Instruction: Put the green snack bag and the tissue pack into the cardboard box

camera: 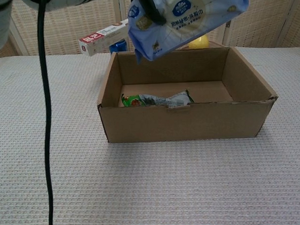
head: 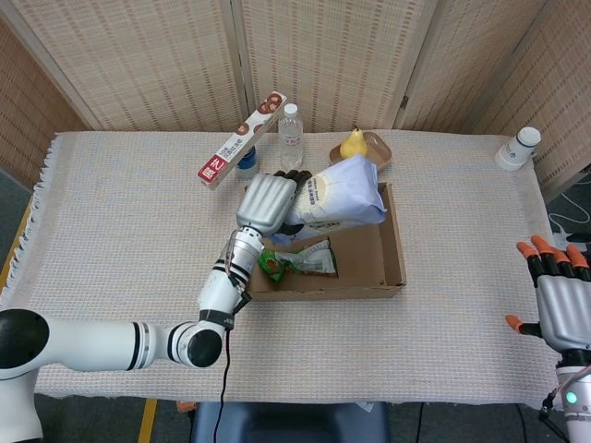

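My left hand [head: 268,201] grips the pale blue tissue pack [head: 340,195] and holds it in the air over the cardboard box [head: 392,242]. In the chest view the tissue pack [camera: 186,20] hangs tilted above the box's back wall [camera: 173,66], with dark fingers [camera: 149,11] showing at its left end. The green snack bag [head: 300,261] lies flat on the box floor near the front left; the chest view also shows this snack bag [camera: 154,99]. At the lower right edge, off the table, my right hand [head: 560,297] is open with its fingers spread and nothing in them.
Behind the box stand a water bottle [head: 292,136], a yellow pear [head: 353,143] on a brown dish, and a long red-and-white carton [head: 242,139] propped on a blue object. A white container [head: 517,148] sits at the far right. A black cable [camera: 46,121] hangs at left.
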Motion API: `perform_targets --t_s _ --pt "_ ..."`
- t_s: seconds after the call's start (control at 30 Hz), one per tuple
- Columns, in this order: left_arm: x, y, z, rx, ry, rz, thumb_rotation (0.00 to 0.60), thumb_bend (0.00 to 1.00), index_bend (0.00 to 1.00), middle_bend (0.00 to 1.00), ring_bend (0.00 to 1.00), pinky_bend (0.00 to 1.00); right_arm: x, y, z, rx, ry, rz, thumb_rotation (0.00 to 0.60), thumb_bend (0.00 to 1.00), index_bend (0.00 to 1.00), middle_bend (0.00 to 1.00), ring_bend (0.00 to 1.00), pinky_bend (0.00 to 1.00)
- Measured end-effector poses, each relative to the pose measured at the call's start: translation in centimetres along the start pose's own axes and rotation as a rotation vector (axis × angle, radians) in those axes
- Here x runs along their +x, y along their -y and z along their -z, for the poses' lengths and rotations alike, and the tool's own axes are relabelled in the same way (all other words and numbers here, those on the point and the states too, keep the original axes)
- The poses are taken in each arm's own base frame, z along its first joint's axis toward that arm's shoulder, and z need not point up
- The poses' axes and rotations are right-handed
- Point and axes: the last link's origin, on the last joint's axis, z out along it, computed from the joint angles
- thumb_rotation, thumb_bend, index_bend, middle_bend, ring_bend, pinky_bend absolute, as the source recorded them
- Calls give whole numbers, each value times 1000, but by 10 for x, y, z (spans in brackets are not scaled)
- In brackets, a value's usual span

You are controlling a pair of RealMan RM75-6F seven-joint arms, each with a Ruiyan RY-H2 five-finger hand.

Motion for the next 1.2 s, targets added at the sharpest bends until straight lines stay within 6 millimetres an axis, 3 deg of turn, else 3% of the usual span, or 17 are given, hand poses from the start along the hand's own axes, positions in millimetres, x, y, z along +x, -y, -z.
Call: perform_targets --t_s 0.17,0.27,0.33,0.43,0.6,0.97,1.2 --pt "-9 1 -5 22 -20 50 600 348 723 833 699 793 0 -1 -1 -4 1 1 600 16 126 43 0 0" --pt "-13 5 -4 20 -6 53 600 256 442 568 470 577 -1 -2 -1 -6 4 2 600 15 126 43 0 0" --pt "-15 6 -3 19 23 55 600 207 179 329 266 355 -1 -2 -1 -5 4 3 600 15 126 43 0 0" --pt "-19 11 -2 28 82 60 600 186 10 157 125 226 -1 -2 -1 -6 4 5 600 15 126 43 0 0" --pt "-16 16 0 28 103 60 600 183 0 49 50 165 -1 -1 -1 -3 3 5 600 15 126 43 0 0" --pt "3 25 6 29 78 33 600 184 0 50 46 191 -2 0 0 0 5 4 600 16 126 43 0 0" --pt "36 59 23 71 36 -68 600 208 0 87 65 223 -1 2 2 9 7 1 600 15 126 43 0 0"
